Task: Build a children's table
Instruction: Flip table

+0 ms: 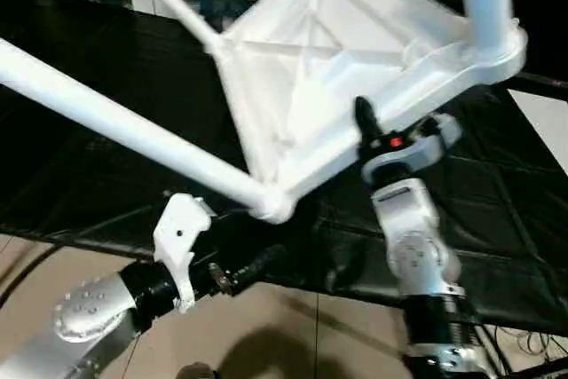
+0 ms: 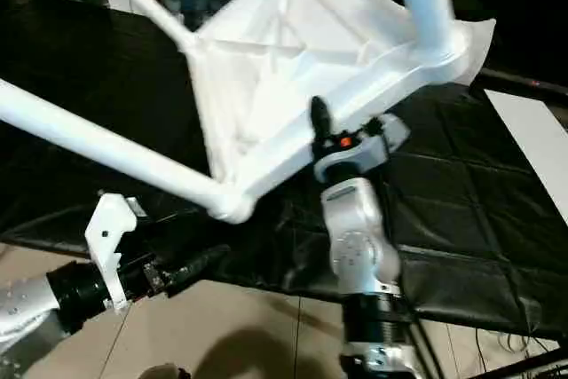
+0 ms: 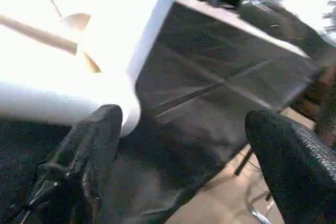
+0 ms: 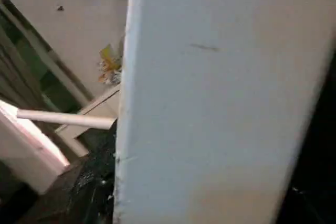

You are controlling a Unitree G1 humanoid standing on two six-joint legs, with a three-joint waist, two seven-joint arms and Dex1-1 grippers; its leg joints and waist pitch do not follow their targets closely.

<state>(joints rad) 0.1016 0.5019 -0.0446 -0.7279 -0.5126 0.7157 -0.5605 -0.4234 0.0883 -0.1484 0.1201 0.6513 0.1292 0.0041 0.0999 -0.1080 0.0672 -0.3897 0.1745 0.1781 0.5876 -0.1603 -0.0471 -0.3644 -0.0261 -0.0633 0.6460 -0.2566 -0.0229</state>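
Left eye view: our right gripper (image 1: pixel 371 135) pinches the table top (image 1: pixel 328 51) rim, steadying it; left gripper (image 3: pixel 184 145) jaws stand spread, empty.

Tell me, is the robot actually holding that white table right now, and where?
Yes. The right gripper is clamped on the near edge rim of the table top, between two corner sockets. The left gripper hangs open below the near corner, holding nothing.

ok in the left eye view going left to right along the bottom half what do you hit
left gripper → near corner socket → right gripper, clamped on the table top rim → white board
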